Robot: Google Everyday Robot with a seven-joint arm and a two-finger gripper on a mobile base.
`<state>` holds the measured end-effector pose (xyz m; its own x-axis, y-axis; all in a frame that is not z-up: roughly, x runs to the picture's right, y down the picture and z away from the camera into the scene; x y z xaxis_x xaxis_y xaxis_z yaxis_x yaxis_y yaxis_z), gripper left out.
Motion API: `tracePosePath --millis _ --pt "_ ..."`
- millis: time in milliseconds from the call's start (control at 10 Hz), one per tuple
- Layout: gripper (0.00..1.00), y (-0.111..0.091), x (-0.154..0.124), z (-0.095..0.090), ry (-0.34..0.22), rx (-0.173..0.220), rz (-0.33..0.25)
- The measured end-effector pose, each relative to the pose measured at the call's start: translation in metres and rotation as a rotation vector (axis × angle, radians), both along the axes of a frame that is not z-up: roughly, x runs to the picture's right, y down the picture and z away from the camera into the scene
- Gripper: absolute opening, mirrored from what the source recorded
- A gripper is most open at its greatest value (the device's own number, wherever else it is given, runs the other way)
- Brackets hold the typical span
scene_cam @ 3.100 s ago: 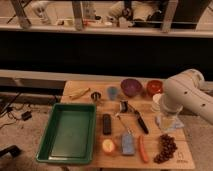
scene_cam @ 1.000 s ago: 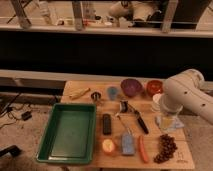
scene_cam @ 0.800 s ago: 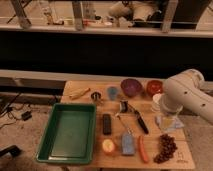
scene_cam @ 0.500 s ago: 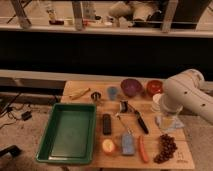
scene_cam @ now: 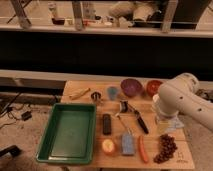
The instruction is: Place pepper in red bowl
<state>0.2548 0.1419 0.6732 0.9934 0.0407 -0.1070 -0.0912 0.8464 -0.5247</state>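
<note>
The pepper (scene_cam: 143, 149) is slim and orange-red. It lies on the wooden table near the front edge, between a blue sponge and a bunch of dark grapes. The red bowl (scene_cam: 153, 87) stands at the back right of the table, next to the purple bowl (scene_cam: 131, 86). My white arm (scene_cam: 180, 97) reaches in from the right. The gripper (scene_cam: 166, 124) hangs below it over the table's right side, in front of the red bowl and behind and to the right of the pepper. It holds nothing that I can see.
A green tray (scene_cam: 70, 132) fills the table's left side. A black remote (scene_cam: 106, 124), a round orange fruit (scene_cam: 108, 146), a blue sponge (scene_cam: 127, 144), grapes (scene_cam: 166, 147), a black-handled tool (scene_cam: 141, 122), a blue cup (scene_cam: 112, 92) and a yellow item (scene_cam: 80, 93) lie around.
</note>
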Motion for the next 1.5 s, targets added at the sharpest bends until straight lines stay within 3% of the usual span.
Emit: tracePosePath --millis 400,900,1300,1500 --pt "0.80 0.018 -0.019 -0.003 -0.009 -0.005 0.011" --pt "0.80 0.047 -0.037 -0.001 -0.015 -0.060 0.052" --pt "0.80 0.075 -0.058 -0.005 -0.082 -0.120 0.042" --pt "0.80 0.082 -0.065 -0.007 -0.126 -0.128 0.025"
